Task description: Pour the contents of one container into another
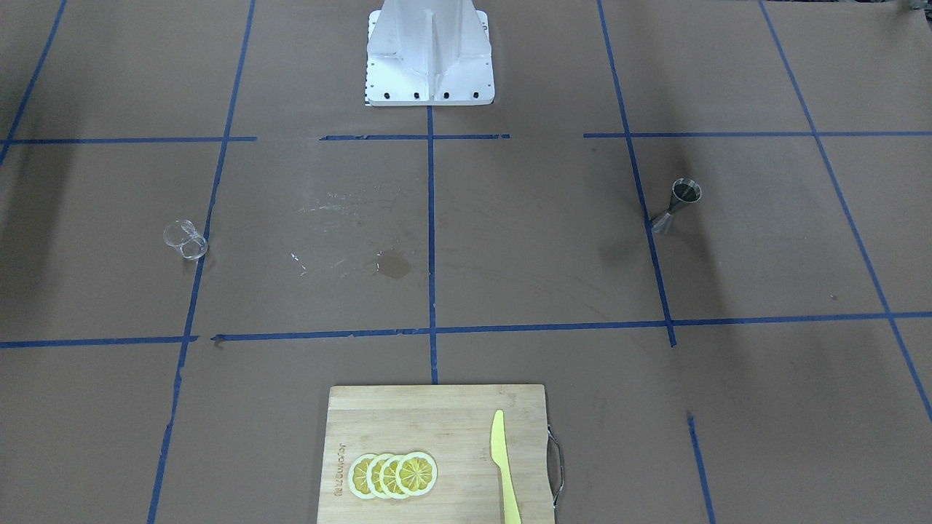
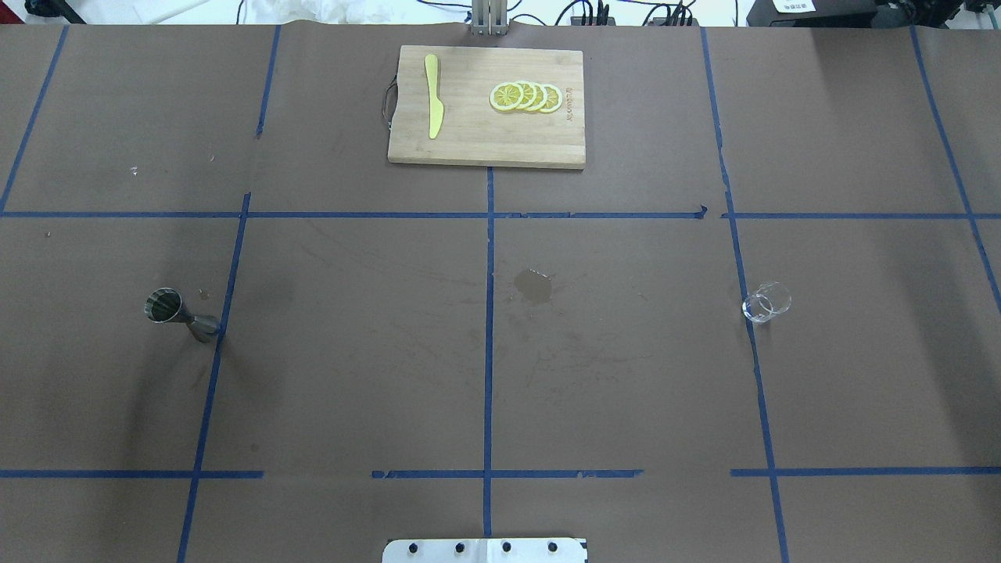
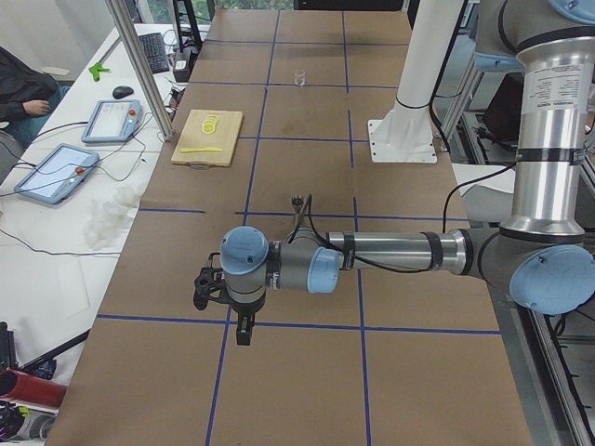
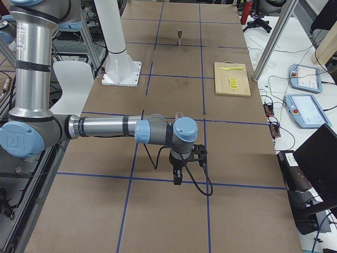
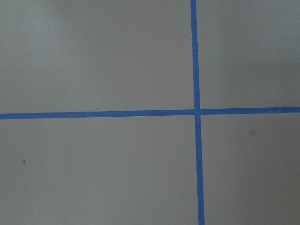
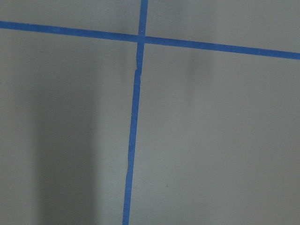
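Note:
The small clear glass cup [image 2: 766, 303] [image 1: 186, 241] stands upright on the brown table's right half, next to a blue tape line. Far across, on the left half, the steel hourglass jigger [image 2: 180, 313] [image 1: 678, 205] stands upright, its open cone up. Neither gripper appears in the overhead or front views. My left gripper [image 3: 244, 331] hangs over the table's near end in the left side view, well short of the jigger [image 3: 297, 202]. My right gripper [image 4: 177, 176] hangs likewise, short of the cup [image 4: 179, 114]. I cannot tell if either is open or shut. Both wrist views show only paper and tape.
A wooden cutting board [image 2: 469, 141] at the far middle edge holds lemon slices [image 2: 525, 96] and a yellow knife [image 2: 433, 105]. A dark wet stain [image 2: 534, 286] marks the table's centre. The white robot base [image 1: 429, 54] stands at the near middle edge.

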